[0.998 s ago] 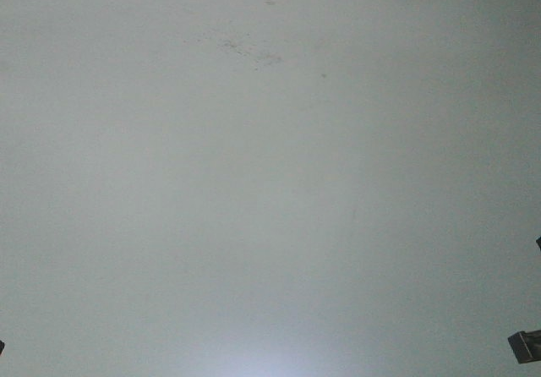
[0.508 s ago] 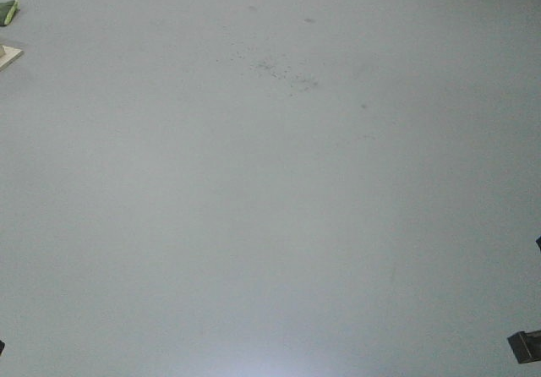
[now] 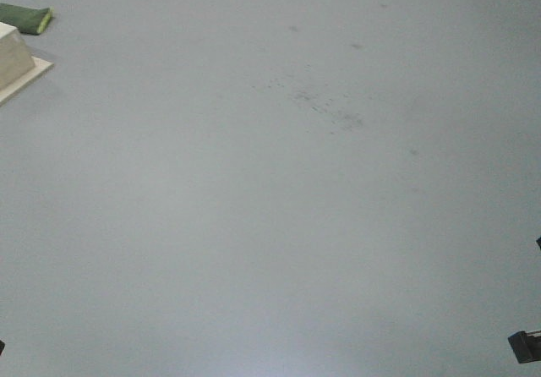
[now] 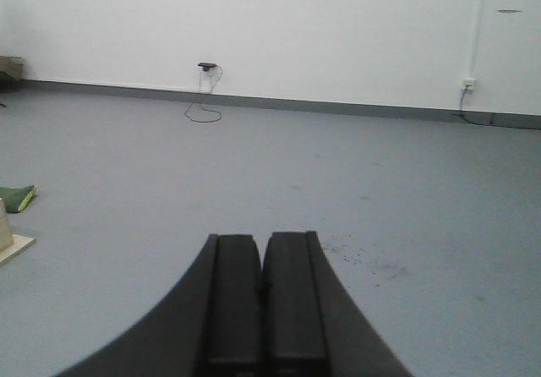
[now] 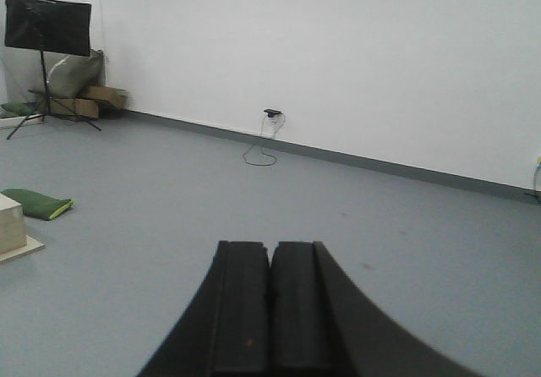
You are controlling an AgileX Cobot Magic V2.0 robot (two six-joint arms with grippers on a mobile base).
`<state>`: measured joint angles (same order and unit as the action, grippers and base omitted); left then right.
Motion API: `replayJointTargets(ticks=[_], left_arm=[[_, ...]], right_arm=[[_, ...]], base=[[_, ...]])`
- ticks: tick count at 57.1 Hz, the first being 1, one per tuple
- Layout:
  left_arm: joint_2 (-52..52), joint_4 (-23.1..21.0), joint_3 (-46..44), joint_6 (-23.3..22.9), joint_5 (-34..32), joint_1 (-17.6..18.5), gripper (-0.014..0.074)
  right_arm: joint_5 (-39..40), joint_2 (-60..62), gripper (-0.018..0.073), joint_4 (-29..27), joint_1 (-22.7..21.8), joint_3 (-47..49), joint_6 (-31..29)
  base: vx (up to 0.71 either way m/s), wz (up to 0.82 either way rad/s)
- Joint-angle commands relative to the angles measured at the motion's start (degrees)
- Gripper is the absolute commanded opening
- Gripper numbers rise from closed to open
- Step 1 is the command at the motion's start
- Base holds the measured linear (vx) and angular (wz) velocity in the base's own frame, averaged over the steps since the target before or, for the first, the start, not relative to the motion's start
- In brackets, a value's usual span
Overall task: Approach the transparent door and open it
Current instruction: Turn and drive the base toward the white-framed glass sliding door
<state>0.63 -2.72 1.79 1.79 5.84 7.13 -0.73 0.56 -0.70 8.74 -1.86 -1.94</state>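
The transparent door is out of view in every frame. My left gripper (image 4: 263,240) is shut and empty, its black fingers pressed together, pointing over bare grey floor toward a white wall. My right gripper (image 5: 271,247) is also shut and empty, pointing over the same floor toward the white wall. The front view looks down at mostly grey floor; a dark piece of the robot (image 3: 526,346) shows at its lower right edge.
A cream block on a flat board (image 3: 19,60) and a green pad (image 3: 25,18) lie at the front view's upper left; both show in the right wrist view, block (image 5: 10,223), pad (image 5: 38,203). A black music stand (image 5: 46,26) and boxes (image 5: 93,98) stand far left. A cable (image 4: 203,98) hangs by the wall.
The floor specks have slid right and down in the front view, and the cream block and green pad have come further into view at the upper left. Both grippers stay shut.
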Motion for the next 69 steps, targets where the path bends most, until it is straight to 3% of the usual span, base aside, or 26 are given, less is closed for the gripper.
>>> replayJointTargets(ticks=[1, 69], left_arm=[[0.85, -0.55, 0.86, -0.14, -4.74, 0.32, -0.0006], [0.85, -0.55, 0.86, -0.14, -4.74, 0.32, -0.0006]], right_arm=[[4.77, 0.71, -0.0009, 0.12, -0.24, -0.10, -0.02], [4.77, 0.71, -0.0009, 0.12, -0.24, -0.10, -0.02]], base=[[0.55, 0.37], [0.54, 0.49]])
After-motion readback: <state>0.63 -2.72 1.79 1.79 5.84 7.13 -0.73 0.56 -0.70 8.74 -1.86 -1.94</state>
